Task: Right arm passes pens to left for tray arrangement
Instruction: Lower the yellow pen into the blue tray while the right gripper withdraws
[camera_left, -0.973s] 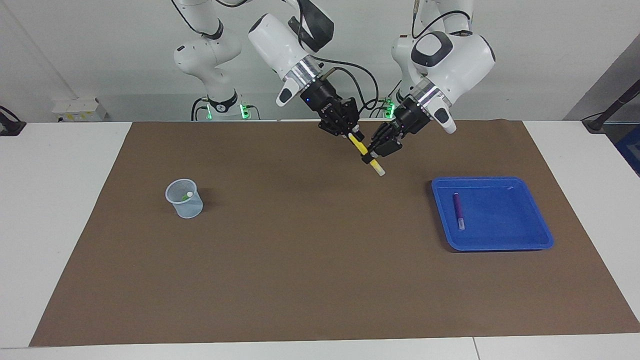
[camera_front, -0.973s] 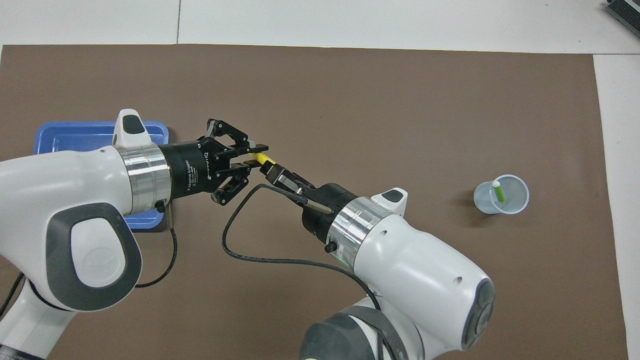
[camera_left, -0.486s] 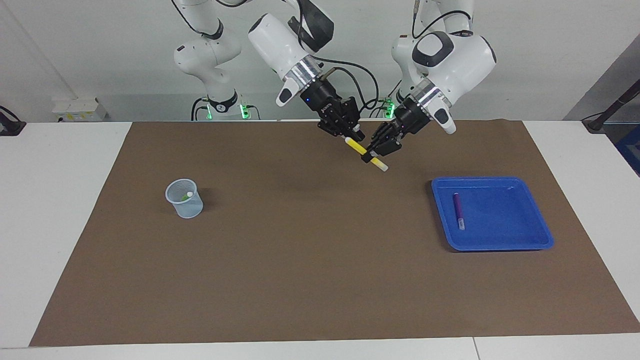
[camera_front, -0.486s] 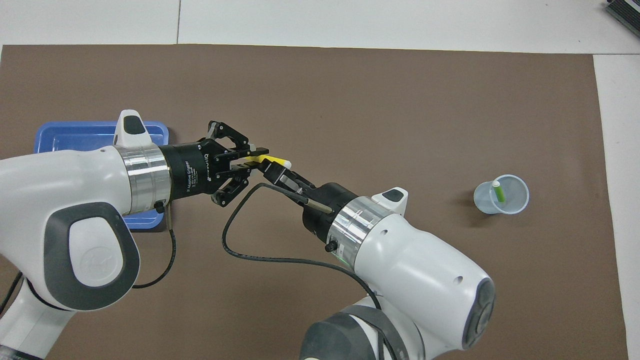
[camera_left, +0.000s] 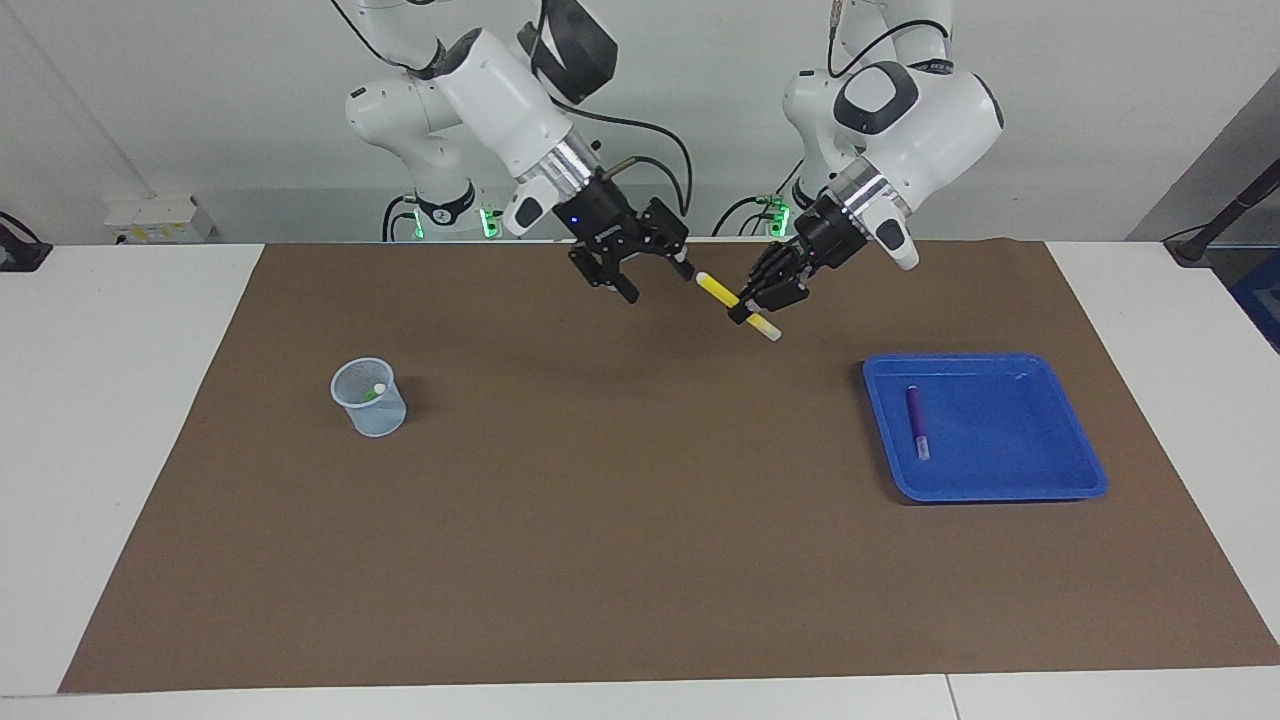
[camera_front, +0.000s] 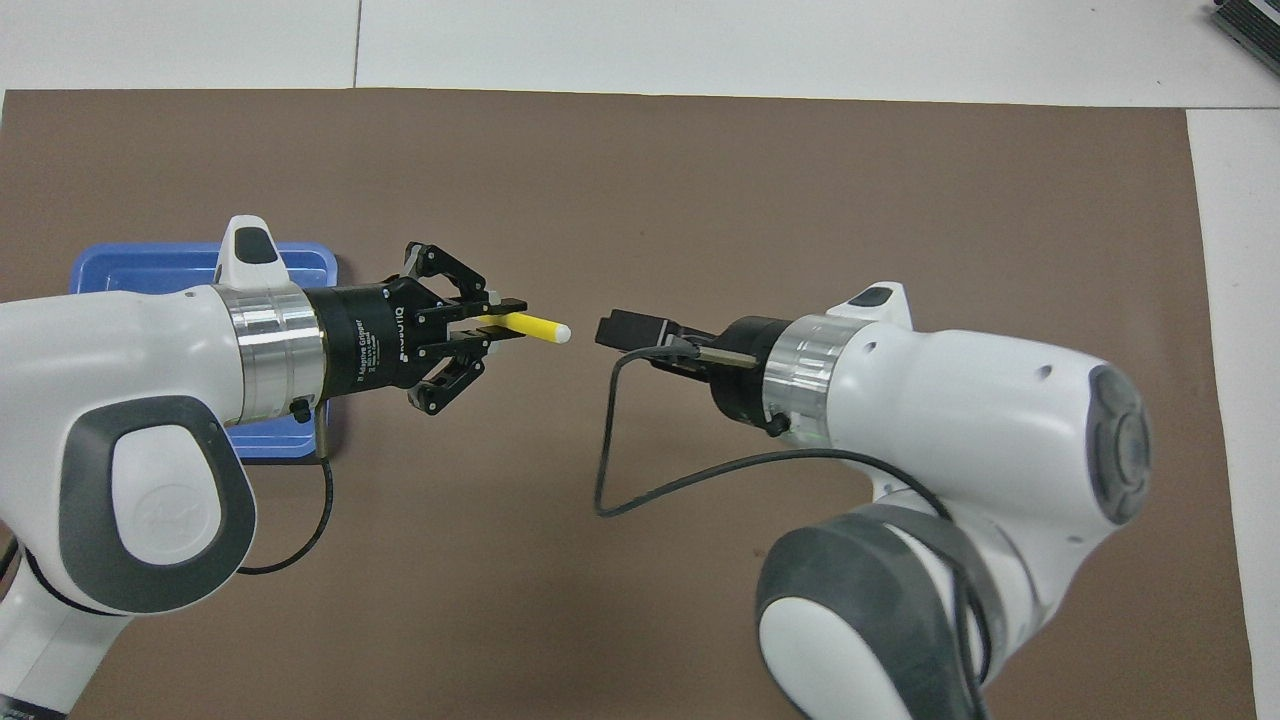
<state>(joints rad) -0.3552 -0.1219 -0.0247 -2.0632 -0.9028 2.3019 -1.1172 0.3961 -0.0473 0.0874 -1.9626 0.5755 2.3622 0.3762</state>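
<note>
Since the earlier frames the right gripper (camera_left: 650, 272) has let go of the yellow pen (camera_left: 722, 294) and drawn back toward the right arm's end of the worktop; its fingers now stand wide apart and hold nothing, over the brown mat (camera_left: 600, 520), a clear gap from the pen's free end. That pen is now carried by the left gripper (camera_left: 758, 306) alone, whose fingertips are clamped tight on it near its whitish tip, so that in the facing view the yellow barrel slants up toward 10 o'clock from the gripper and the tip pokes out toward 4 o'clock. From this gripper, again in the facing view, the blue tray (camera_left: 1085, 470) lies toward 4 o'clock, at the left arm's end of the worktop, and the purple pen (camera_left: 915, 420) already lies flat in it along the side facing the middle of the mat. Well apart, toward 8 o'clock of the right gripper, stands the translucent cup (camera_left: 369, 398) with the green pen (camera_front: 998, 385) leaning inside it. By my reading, one pen is placed, the second has just been handed over and waits to be carried to the tray, and the third has not yet been picked from the cup.
</note>
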